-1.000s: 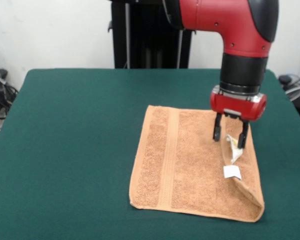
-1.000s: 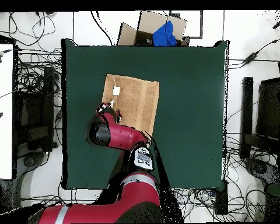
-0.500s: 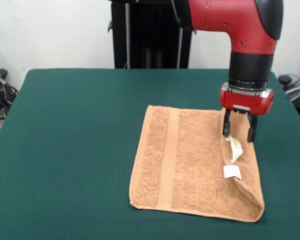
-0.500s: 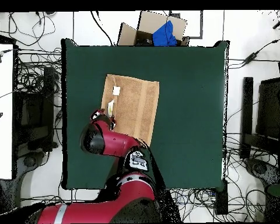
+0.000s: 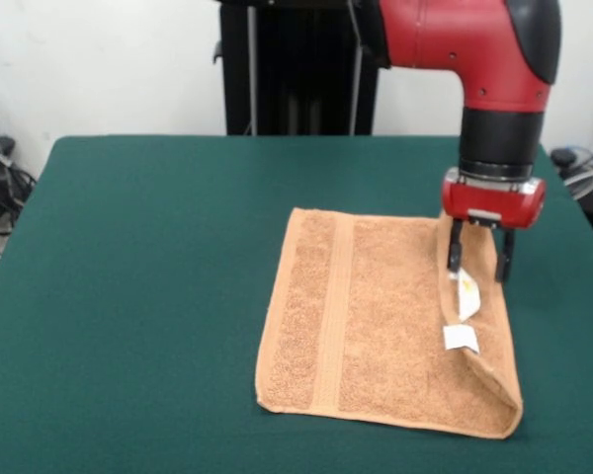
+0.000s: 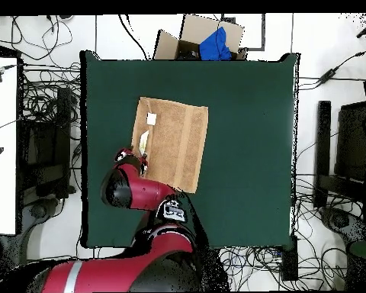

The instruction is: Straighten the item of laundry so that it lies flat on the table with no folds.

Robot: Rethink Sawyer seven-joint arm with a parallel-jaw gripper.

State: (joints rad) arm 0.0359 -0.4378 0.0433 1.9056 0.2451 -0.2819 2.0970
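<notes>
A cardboard box (image 6: 187, 37) was seen on the floor just beyond one table edge in the overhead view, with a blue cloth-like item (image 6: 216, 45), possibly a garment, lying in it. Tangled black cables (image 6: 43, 84) were spread over the white floor (image 6: 312, 34) on both sides. A white desk surface (image 6: 1, 145) was cut off by one picture edge.
</notes>
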